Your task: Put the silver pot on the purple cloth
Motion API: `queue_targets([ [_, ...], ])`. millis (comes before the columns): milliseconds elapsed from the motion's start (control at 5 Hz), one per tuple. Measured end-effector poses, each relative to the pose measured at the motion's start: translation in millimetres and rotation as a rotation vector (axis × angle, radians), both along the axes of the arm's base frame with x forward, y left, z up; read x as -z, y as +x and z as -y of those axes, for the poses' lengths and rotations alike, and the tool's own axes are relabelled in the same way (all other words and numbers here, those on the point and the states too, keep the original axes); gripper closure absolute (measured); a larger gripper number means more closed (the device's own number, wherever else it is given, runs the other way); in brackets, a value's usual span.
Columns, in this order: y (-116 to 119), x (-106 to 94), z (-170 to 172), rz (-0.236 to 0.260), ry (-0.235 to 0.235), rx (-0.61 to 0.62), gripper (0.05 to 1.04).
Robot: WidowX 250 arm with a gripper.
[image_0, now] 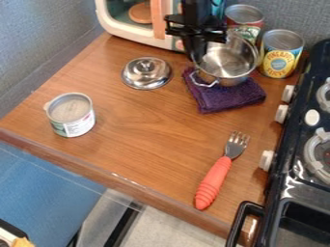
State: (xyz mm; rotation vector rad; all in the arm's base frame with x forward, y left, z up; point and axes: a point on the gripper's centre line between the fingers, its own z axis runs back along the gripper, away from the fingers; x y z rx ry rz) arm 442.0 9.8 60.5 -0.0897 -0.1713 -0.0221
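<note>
The end effector (199, 52) is seen at the metal pot (226, 61).
Its opening and any hold cannot be told; beside it a lid (147, 73) is placed, below it a purple cloth (240, 97).

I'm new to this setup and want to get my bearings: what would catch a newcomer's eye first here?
Probably the fork with its bright orange-red handle, lying near the counter's front edge beside the stove. Next comes the black gripper, hanging down at the rim of the shiny metal pot on a folded purple cloth.
</note>
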Motion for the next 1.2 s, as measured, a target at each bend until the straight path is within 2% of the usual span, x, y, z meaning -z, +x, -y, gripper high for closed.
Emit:
queue_targets([
  [200,-1,5.6,-1,-0.006,0.024,0.003,1.009],
  [400,-13,19.9,-3,-0.036,0.043,0.005,0.98],
  [600,-21,25.7,-4,-0.063,0.081,0.01,0.805],
  [800,-22,9.5,-6,-0.044,0.112,0.022,0.528],
  [1000,-26,-23.1,-8,0.02,0.136,0.032,0.224],
  [1200,-36,-56.2,-12,0.077,0.144,0.037,0.071],
])
